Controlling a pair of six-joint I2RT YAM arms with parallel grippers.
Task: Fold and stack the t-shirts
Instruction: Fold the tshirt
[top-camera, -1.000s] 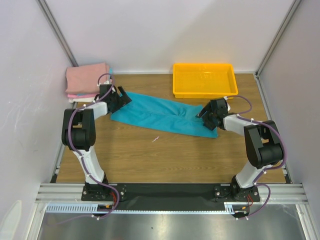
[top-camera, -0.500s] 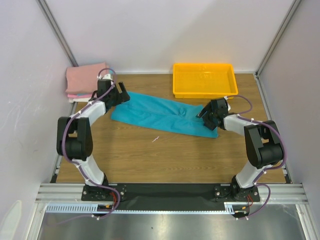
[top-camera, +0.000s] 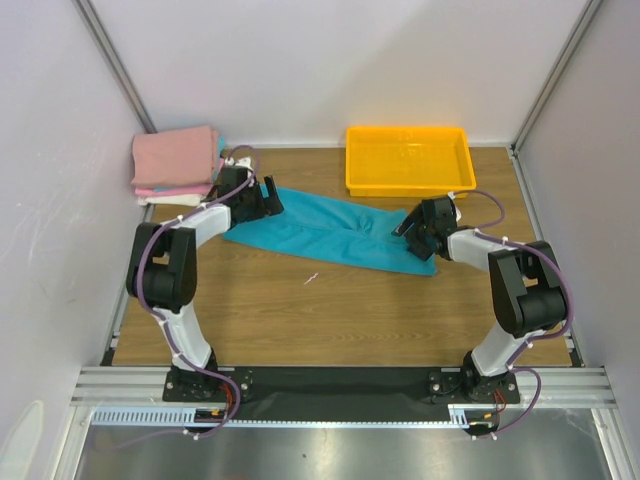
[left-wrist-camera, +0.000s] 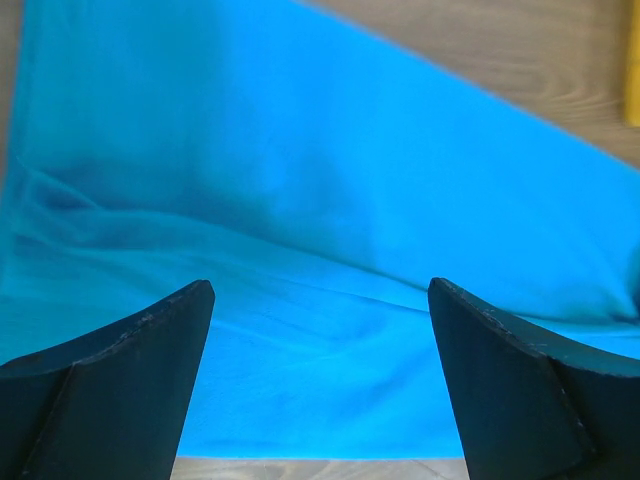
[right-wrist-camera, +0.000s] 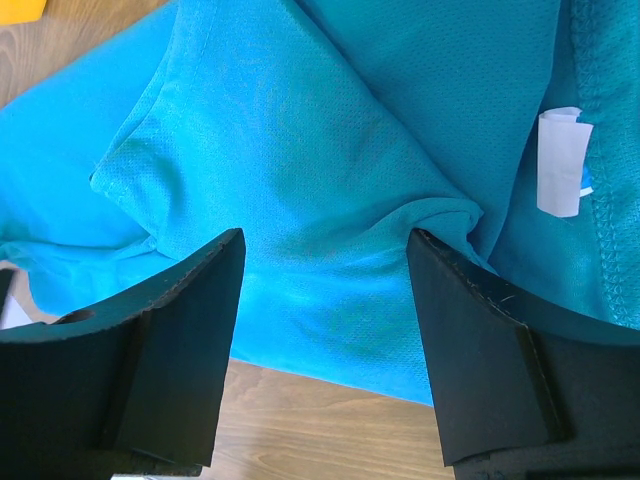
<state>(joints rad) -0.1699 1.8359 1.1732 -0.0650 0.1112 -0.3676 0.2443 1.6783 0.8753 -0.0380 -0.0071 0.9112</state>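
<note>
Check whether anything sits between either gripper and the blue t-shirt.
Nothing visible does. The left gripper and the right gripper are both open right over the blue t-shirt. Each wrist view shows its fabric directly ahead with nothing lying on top.

T-shirt (top-camera: 330, 228) centre; folded stack (top-camera: 175, 160) far left; tray (top-camera: 410, 160) behind.

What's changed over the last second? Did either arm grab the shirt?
The left gripper moved right, away from the pink stack and further over the left end of the teal shirt. Its jaws are open and hold nothing. The right gripper stayed open over the shirt's right end. The shirt, the stack and the yellow tray have not visibly moved.
</note>
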